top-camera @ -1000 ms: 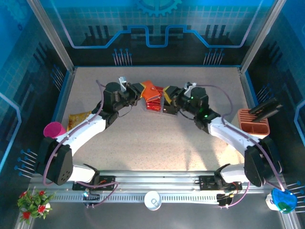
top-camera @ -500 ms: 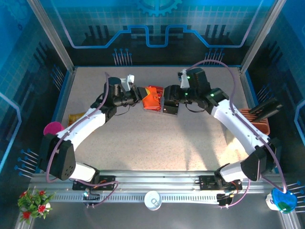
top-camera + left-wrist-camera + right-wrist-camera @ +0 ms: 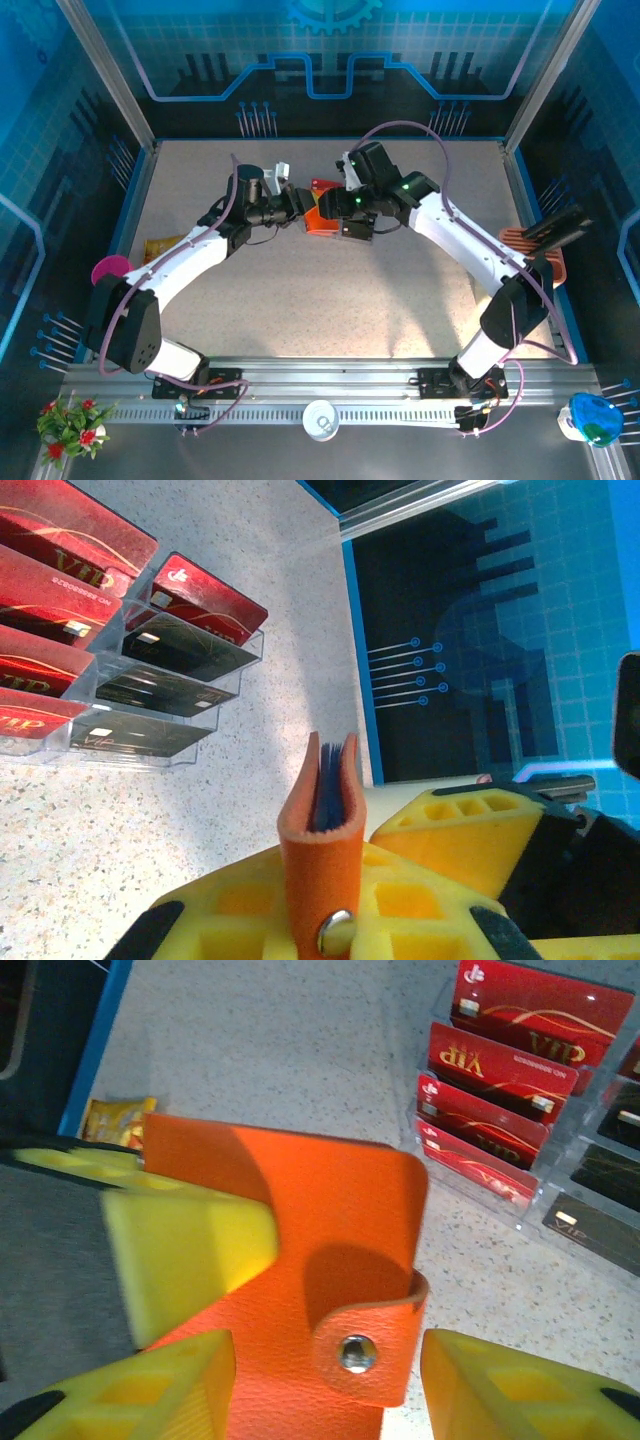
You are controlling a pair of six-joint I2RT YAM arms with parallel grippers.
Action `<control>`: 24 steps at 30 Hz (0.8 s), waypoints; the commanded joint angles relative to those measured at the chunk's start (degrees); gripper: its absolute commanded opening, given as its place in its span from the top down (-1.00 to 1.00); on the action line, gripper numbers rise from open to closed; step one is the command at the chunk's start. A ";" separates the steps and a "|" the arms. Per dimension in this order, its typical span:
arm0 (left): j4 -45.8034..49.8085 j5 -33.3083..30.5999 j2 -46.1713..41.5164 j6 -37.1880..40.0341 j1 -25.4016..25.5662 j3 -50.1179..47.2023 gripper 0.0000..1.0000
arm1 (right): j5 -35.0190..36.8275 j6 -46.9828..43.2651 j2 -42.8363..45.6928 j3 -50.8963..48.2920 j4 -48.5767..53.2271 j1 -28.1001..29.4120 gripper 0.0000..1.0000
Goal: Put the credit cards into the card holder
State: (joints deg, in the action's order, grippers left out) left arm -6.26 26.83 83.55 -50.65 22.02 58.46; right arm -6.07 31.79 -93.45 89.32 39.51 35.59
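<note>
The wallet [image 3: 300, 1240] is buttoned shut, its snap tab [image 3: 365, 1345] fastened, so the likely trouble comes in popping that tab. A tug from the right arm could twist the wallet or drag it out of the left arm's pinch and drop it onto the counter [image 3: 330, 300]. The clear tray [image 3: 150, 756] of credit cards [image 3: 505, 1065] sits just beside the wallet, toward the counter's far edge, and a swinging arm could knock it.

The left jaws are pressed together on the wallet, holding it up off the counter. The right jaws are about half spread, one on either side of the tab. I judge they pinch nothing, as a gap shows beside the tab.
</note>
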 commanded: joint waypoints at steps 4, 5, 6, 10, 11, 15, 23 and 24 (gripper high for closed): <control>-1.25 -1.06 0.21 -0.72 0.47 2.34 1.00 | 5.90 -1.79 -1.72 -1.32 2.01 0.79 0.02; -1.37 -0.96 0.29 -0.86 0.47 2.41 1.00 | 6.98 -1.91 -1.82 -1.75 1.85 0.79 0.05; -1.45 -0.95 0.29 -0.97 0.48 2.53 1.00 | 7.98 -2.07 -1.98 -1.98 1.87 0.79 0.09; -1.78 -0.84 0.34 -1.25 0.57 2.55 1.00 | 11.95 -2.06 -2.61 -2.55 2.46 0.79 0.36; -1.90 -0.76 0.37 -1.36 0.65 2.54 1.00 | 12.37 -1.96 -2.70 -2.70 2.29 0.82 0.39; -2.50 -0.67 0.31 -1.81 0.83 2.12 1.00 | 11.05 -1.65 -2.83 -2.52 1.36 0.79 0.54; -3.92 -0.53 -0.79 -3.23 0.95 1.14 1.00 | 10.50 1.46 -0.85 -10.19 -1.64 -0.91 1.00; -3.93 -0.63 -1.18 -3.30 0.95 1.00 1.00 | 10.46 2.11 0.20 -12.57 -2.55 -1.71 1.00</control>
State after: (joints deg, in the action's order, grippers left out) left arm -5.82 24.21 84.44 -52.56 22.87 58.35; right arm -0.36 31.90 -93.93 82.91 33.63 36.67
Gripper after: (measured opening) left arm 0.111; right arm 0.059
